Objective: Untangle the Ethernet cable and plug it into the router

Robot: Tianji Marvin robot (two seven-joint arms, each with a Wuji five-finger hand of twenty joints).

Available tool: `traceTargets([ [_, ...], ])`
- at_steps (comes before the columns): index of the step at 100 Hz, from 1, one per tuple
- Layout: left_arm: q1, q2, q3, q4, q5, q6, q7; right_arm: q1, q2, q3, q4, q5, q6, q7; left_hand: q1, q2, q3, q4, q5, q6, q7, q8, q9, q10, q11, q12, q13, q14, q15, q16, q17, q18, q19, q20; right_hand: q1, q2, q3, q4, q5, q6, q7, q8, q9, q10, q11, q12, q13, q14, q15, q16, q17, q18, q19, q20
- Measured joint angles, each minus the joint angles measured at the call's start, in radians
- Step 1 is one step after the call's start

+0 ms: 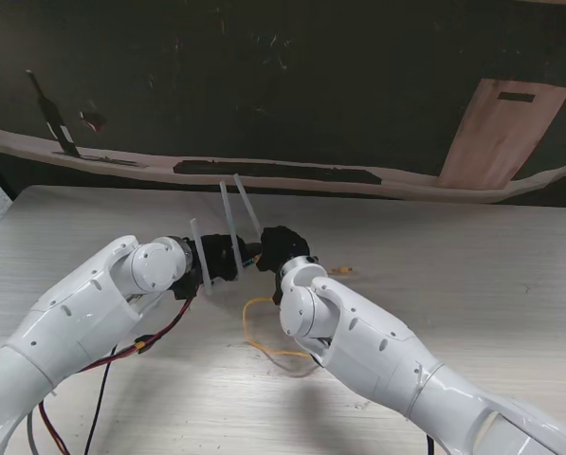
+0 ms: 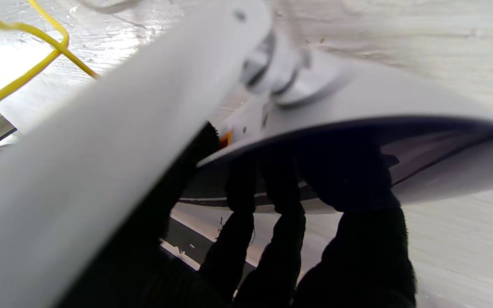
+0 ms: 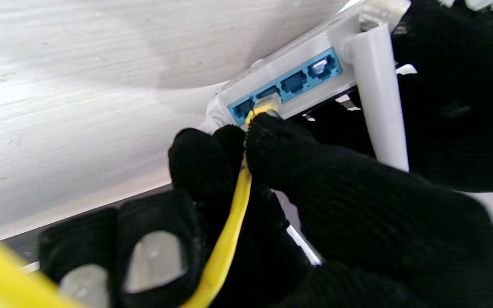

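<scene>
At the middle of the pale wood-grain table (image 1: 472,265), the white router (image 3: 289,72) is clasped from the left by the left hand (image 1: 221,258), black-gloved fingers (image 2: 285,222) curled under its body, its antennas (image 1: 228,227) slanting up and away from me. Just right of the router, the right hand (image 1: 281,248) pinches the yellow cable (image 3: 229,231) between thumb and fingertips (image 3: 272,141), the plug (image 3: 265,104) pointing straight into the row of blue ports (image 3: 293,81); whether it is fully seated is hard to tell. Slack cable loops on the table nearer to me, partly hidden by the right arm. Behind the router, past the table's far edge, lies a dark floor.
</scene>
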State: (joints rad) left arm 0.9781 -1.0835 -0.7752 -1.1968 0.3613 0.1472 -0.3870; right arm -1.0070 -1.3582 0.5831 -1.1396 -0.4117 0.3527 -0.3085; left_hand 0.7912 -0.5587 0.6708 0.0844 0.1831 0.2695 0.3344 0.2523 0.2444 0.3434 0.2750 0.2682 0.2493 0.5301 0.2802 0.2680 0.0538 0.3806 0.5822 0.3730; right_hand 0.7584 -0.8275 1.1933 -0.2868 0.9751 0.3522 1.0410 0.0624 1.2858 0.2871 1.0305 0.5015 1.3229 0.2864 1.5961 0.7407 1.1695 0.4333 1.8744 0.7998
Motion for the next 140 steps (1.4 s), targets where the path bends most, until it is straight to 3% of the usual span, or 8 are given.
traceTargets([
  [35, -0.013, 0.0, 0.016, 0.009, -0.021, 0.005, 0.002, 0.009, -0.008, -0.012, 0.011, 0.005, 0.017, 0.002, 0.0, 0.002, -0.022, 0.0, 0.0, 0.007, 0.0, 0.0, 0.0, 0.005, 0.0, 0.0, 0.0, 0.012, 0.0, 0.001, -0.003, 0.013, 0.013, 0.0, 0.0, 0.0, 0.0, 0.0, 0.0, 0.003, 0.0, 0.001, 0.001, 0.0, 0.0, 0.0, 0.001, 0.0, 0.001, 0.007, 0.001, 0.0, 0.0, 0.009],
  [85, -0.035, -0.001, 0.037, 0.019, -0.037, 0.007, -0.012, 0.021, -0.019, -0.022, 0.034, -0.006, 0.039, -0.01, 0.007, 0.015, -0.032, 0.033, 0.0, 0.029, 0.0, -0.003, 0.0, 0.028, -0.001, 0.0, 0.0, 0.035, 0.0, 0.01, -0.009, 0.037, 0.025, 0.0, 0.0, -0.005, 0.0, 0.0, 0.01, 0.003, 0.015, 0.002, 0.006, 0.0, 0.001, 0.001, 0.002, 0.0, 0.003, 0.008, 0.004, 0.0, 0.001, 0.013],
  [140, -0.03, -0.001, 0.03, 0.01, -0.047, 0.024, -0.016, 0.034, -0.026, -0.037, 0.053, -0.009, 0.041, -0.014, 0.014, 0.036, -0.049, 0.035, -0.003, 0.036, -0.018, -0.013, -0.01, 0.031, -0.006, 0.0, -0.001, 0.036, -0.002, 0.008, -0.01, 0.038, 0.027, 0.0, 0.0, -0.005, -0.006, -0.009, 0.012, 0.003, 0.022, 0.002, 0.008, -0.001, 0.001, 0.002, 0.003, -0.001, 0.007, 0.008, 0.005, 0.0, 0.001, 0.023],
])
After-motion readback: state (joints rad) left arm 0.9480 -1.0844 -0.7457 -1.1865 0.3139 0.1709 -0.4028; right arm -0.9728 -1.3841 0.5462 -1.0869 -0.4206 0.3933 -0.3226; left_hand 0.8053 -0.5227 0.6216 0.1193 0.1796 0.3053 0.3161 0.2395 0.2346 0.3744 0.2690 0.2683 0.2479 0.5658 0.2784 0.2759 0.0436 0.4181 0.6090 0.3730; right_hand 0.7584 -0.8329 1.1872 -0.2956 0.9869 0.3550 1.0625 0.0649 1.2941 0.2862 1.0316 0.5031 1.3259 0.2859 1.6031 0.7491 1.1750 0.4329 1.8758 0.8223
